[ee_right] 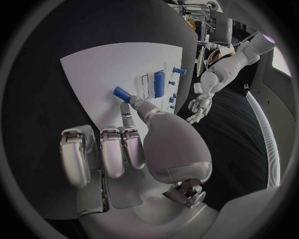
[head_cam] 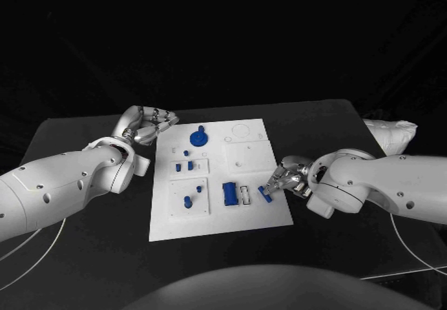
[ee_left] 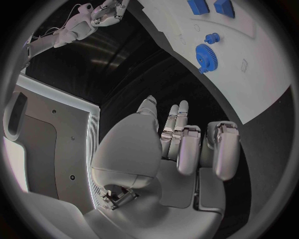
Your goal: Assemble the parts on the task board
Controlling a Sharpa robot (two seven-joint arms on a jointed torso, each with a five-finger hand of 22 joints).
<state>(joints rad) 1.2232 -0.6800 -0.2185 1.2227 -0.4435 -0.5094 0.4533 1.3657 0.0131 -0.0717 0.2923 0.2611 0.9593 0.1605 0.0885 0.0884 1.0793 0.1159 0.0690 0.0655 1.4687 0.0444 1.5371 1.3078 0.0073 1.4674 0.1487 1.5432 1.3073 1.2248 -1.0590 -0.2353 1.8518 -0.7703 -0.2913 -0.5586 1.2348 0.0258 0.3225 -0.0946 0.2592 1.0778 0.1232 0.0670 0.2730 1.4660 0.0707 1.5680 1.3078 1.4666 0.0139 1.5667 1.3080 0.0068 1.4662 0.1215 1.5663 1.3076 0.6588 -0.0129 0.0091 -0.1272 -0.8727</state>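
Note:
The white task board (head_cam: pixel 219 219) lies in the middle of the black table. On it are a blue gear (head_cam: pixel 198 137), two small blue blocks (head_cam: pixel 183 166), a larger blue block (head_cam: pixel 229 194) and small blue pegs (head_cam: pixel 189 202). My right hand (head_cam: pixel 289 179) is at the board's right edge and pinches a small blue part (head_cam: pixel 265 194) between thumb and a finger, well above the board beside a narrow slot (head_cam: pixel 245 195). The right wrist view shows that part (ee_right: pixel 121 93) at the fingertips (ee_right: pixel 126 107). My left hand (head_cam: pixel 149 124) hovers off the board's far left corner, fingers loosely bent, holding nothing.
The gear (ee_left: pixel 204 56) and two blocks (ee_left: pixel 209 6) also appear in the left wrist view, beyond my left hand (ee_left: pixel 181 149). Black table surrounds the board on all sides. A white bundle (head_cam: pixel 391 134) lies at the far right.

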